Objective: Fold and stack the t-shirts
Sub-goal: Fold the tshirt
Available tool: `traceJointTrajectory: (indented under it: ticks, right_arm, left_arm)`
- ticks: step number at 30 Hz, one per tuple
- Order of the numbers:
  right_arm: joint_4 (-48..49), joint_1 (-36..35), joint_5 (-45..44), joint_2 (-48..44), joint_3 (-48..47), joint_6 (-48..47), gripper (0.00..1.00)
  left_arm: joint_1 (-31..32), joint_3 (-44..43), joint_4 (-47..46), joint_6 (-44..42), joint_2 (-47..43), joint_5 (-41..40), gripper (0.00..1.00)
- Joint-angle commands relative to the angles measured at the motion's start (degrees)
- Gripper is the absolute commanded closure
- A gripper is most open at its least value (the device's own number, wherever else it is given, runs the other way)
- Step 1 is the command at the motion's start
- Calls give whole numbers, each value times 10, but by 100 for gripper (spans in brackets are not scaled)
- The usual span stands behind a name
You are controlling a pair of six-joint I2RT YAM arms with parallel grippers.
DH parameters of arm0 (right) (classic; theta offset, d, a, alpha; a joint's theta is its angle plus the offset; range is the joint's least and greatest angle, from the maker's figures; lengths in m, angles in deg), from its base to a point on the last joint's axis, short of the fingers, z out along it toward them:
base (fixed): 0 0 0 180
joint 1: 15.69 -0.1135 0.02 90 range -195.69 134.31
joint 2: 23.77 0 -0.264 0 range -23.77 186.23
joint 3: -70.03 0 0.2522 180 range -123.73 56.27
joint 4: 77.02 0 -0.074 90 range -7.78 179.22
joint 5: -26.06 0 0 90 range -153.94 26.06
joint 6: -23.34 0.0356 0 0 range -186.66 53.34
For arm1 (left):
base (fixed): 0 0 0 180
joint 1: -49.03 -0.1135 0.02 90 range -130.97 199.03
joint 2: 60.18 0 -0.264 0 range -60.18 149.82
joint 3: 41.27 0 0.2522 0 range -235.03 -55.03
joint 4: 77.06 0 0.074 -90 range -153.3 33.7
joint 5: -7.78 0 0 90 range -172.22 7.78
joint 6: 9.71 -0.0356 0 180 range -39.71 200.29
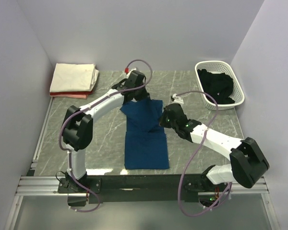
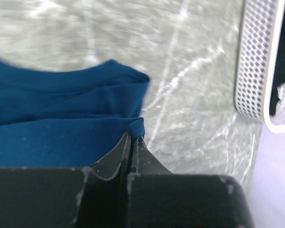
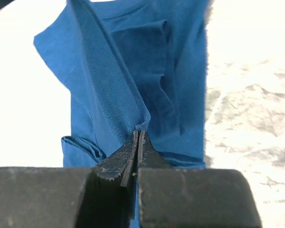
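Note:
The navy blue t-shirt (image 1: 145,134) lies folded lengthwise in the middle of the table. My left gripper (image 1: 137,96) is shut on its far end, right of the middle; in the left wrist view the cloth (image 2: 61,128) is pinched at my fingertips (image 2: 133,137). My right gripper (image 1: 167,116) is shut on its right edge; in the right wrist view a fold of the shirt (image 3: 133,71) runs into my closed fingertips (image 3: 139,133). A cream-white folded shirt (image 1: 74,76) lies on a pink-red one (image 1: 69,94) at the far left. A black shirt (image 1: 220,85) lies in the basket.
The white lattice basket (image 1: 233,106) stands at the far right; its wall shows in the left wrist view (image 2: 254,61). A metal rail runs along the table's left edge (image 1: 43,129). Walls close in on three sides.

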Motion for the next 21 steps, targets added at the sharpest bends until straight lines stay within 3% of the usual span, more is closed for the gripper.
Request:
traceJointTrajectory:
  ticks: [1, 21]
  right_arm:
    - [16, 3, -39, -37, 30, 27, 100]
    - [36, -3, -44, -78, 129, 87, 100]
  left_arm:
    - [11, -60, -38, -41, 25, 40, 99]
    - [73, -74, -96, -91, 88, 157, 99]
